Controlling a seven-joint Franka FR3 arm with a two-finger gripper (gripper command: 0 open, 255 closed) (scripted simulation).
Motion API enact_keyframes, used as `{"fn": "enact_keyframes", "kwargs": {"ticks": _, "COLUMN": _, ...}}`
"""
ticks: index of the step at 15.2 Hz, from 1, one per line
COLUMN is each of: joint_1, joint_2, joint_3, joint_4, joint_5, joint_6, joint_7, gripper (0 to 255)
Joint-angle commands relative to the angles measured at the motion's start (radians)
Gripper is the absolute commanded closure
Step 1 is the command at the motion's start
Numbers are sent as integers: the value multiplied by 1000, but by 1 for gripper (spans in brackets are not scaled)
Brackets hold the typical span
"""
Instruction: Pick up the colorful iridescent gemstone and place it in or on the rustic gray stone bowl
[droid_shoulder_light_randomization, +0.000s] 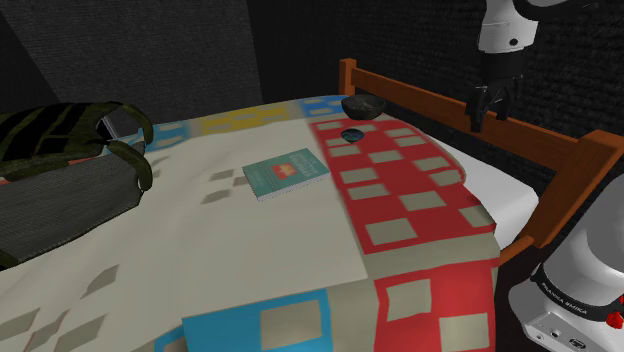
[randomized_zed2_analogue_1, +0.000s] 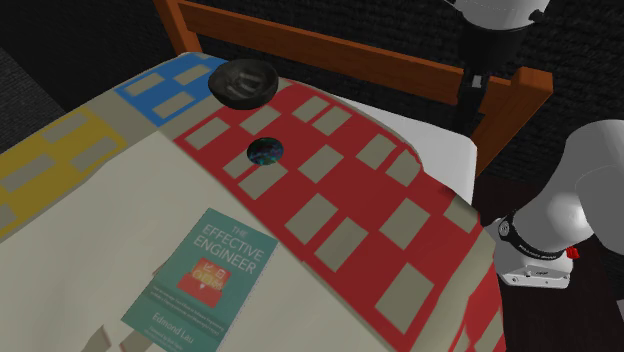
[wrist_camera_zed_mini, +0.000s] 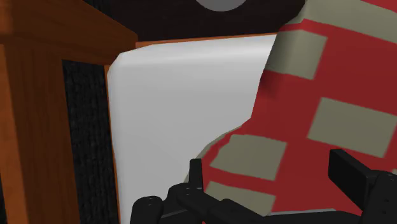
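Gripper, fingers spread and empty, hangs over the white mattress edge. Well to the shoulder view's left and lower lies the gemstone, with the bowl just beyond it.

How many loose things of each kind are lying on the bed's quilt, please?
Bowls: 1, the dark grey bowl
Gemstones: 1, the iridescent gemstone
Books: 1, the teal book
Backpacks: 1, the dark green backpack
Total: 4

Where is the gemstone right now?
In the shoulder view, the gemstone lies on the quilt's red section, just below the dark bowl, right of the teal book.
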Motion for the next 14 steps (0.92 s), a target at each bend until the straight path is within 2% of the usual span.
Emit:
{"fn": "enact_keyframes", "kwargs": {"ticks": 1, "joint_1": 0, "joint_2": 0, "joint_3": 0, "joint_4": 0, "joint_5": 0, "joint_6": 0, "joint_7": 0, "gripper": 0}}
{"fn": "enact_keyframes", "kwargs": {"ticks": 7, "joint_1": 43, "joint_2": 170, "joint_3": -31, "joint_4": 25, "joint_5": -30, "joint_6": 216, "joint_7": -111, "gripper": 0}}
{"fn": "enact_keyframes", "kwargs": {"ticks": 14, "joint_1": 91, "joint_2": 385, "joint_3": -53, "joint_4": 107, "joint_5": -39, "joint_6": 434, "joint_7": -238, "gripper": 0}}
